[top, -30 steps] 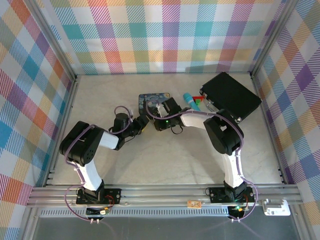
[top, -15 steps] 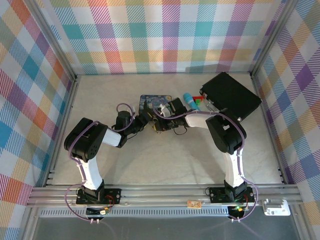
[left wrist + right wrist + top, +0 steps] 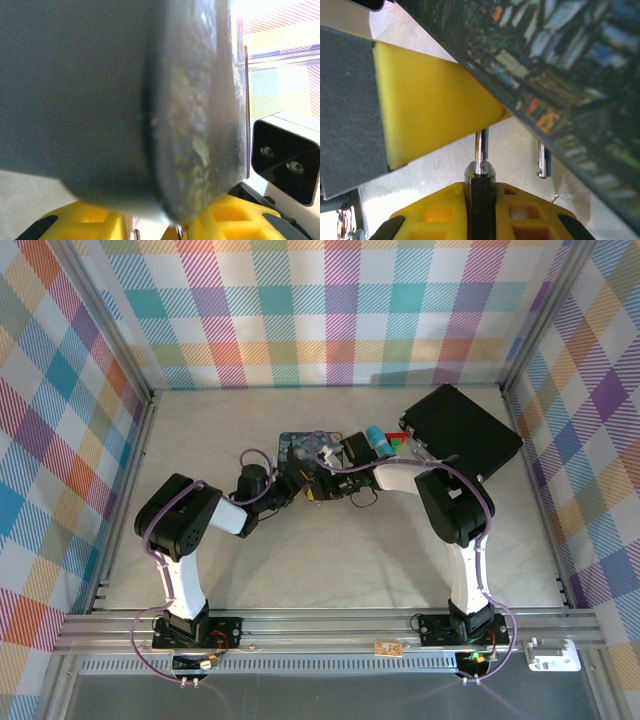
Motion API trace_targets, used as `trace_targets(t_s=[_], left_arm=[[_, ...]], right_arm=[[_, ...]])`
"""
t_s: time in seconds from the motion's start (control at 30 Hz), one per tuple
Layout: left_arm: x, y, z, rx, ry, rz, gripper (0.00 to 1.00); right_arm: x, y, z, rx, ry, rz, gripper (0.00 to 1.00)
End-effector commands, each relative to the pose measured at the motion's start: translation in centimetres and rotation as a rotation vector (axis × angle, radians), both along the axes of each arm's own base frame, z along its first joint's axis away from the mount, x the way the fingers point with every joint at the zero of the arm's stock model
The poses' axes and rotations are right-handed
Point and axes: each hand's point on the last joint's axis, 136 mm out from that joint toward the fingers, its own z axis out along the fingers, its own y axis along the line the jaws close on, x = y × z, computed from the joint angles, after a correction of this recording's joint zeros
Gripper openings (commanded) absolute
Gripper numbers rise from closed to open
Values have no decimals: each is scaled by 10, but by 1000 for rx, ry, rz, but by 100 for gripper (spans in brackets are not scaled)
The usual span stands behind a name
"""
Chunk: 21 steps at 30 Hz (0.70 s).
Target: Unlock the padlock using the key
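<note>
In the right wrist view my right gripper is shut on the padlock, clamping its narrow black body edge-on. The silvery shackle rises from the body, and its notched free leg stands apart to the right, out of the body. A yellow finger of the left gripper crosses just above the shackle. From above, the left gripper and right gripper meet at the near edge of the painted tin. The left gripper shows two yellow fingers with a small gap. The key is hidden.
The blue swirl-painted tin looms close over both grippers and appears blurred in the left wrist view. A turquoise cylinder and a black case lie at the back right. Bare table stretches in front of the arms.
The left gripper has shifted slightly right beside the right gripper at the tin. The right gripper, still on the padlock, has risen slightly and turned.
</note>
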Motion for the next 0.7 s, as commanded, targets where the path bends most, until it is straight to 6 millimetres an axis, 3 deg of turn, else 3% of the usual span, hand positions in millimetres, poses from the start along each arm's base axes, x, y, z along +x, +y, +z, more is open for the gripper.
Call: trace_targets(t_s=[0.0,0.1,0.27,0.43,0.57,0.67], left_arm=[[4,-9,10,-23,-37,-15,32],[4,-12,9,-23,-36,-21,29],[5,-12,6,-7,-30,-21,12],[4,-13,4,4,-28,-28,5],[4,-15,0,7,-20,-42,4],[3,-17,-3,15,-16,-54,11]], right_arm=[[-2,7,6,32,5,43,1],[-3,7,4,27,8,45,1],[-2,7,5,26,1,46,1],[-1,7,10,32,-10,45,1],[0,8,13,36,-19,45,2],[1,9,14,37,-24,52,2]])
